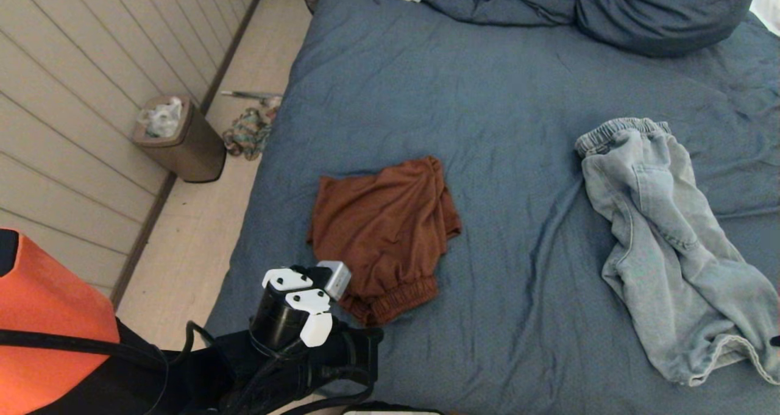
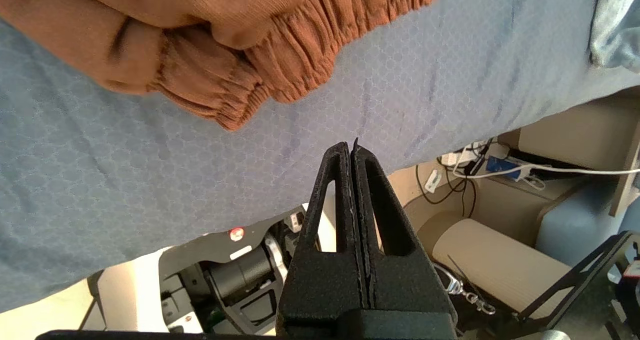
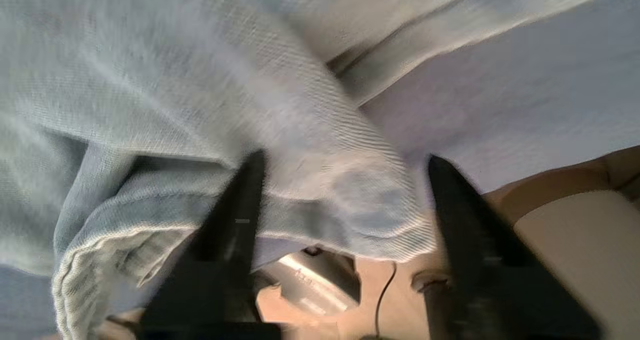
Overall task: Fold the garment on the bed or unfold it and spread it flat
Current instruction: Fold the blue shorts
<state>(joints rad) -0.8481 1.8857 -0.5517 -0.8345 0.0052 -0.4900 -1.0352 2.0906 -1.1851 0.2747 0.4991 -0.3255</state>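
Bed (image 1: 518,98) carrying rust shorts (image 1: 384,232) and grey jeans (image 1: 658,238). Bin (image 1: 183,141) holds crumpled waste. Left end effector (image 2: 350,153) pressed together; right end effector (image 3: 345,180), seen only by its wrist camera, spread astride the jeans hem.

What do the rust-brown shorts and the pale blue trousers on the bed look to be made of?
The rust-brown shorts: thin, soft knit, probably jersey, matte; they drape in fine folds, with a gathered elastic hem. The pale blue trousers: heavier woven cloth, likely washed denim; the right wrist view shows a diagonal twill weave and a stitched hem. The bed cover: matte woven fabric with a faint honeycomb texture.
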